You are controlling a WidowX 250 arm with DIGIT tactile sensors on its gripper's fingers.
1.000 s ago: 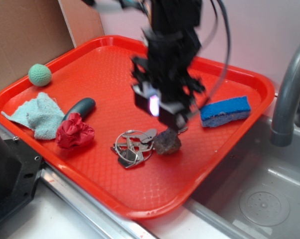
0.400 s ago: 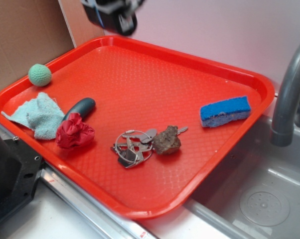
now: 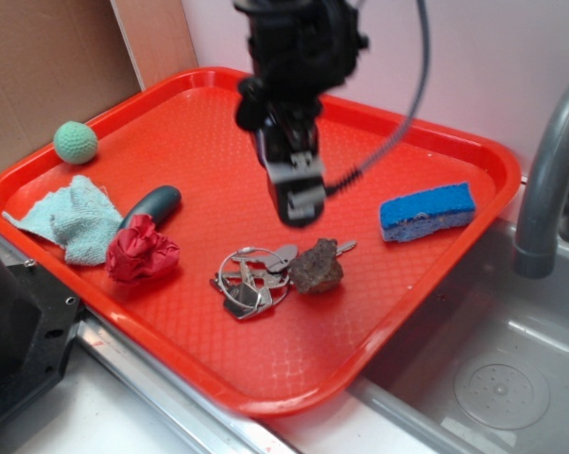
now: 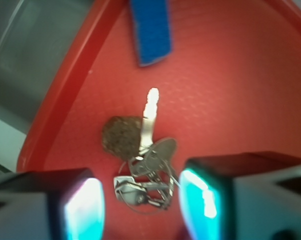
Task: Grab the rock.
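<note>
Since the rock [image 4: 122, 135] sits jammed right up against the keys [image 4: 149, 172], my worry is that I'll snag the key ring along with it, or clip one key and knock the rock sideways off my line. My gripper [image 4: 140, 210] is spread wide with nothing in it, hanging above the middle of the tray [image 3: 266, 392], up and a bit left of the rock [image 3: 318, 270] in the outside view. In the wrist view the rock is left of center, just above the gap between the pads. Everything's on that red tray: blue sponge [image 3: 427, 211] at right, green ball [image 3: 76, 142] upper left, pale cloth [image 3: 67, 220] and red cloth ball [image 3: 141, 249] at left.
</note>
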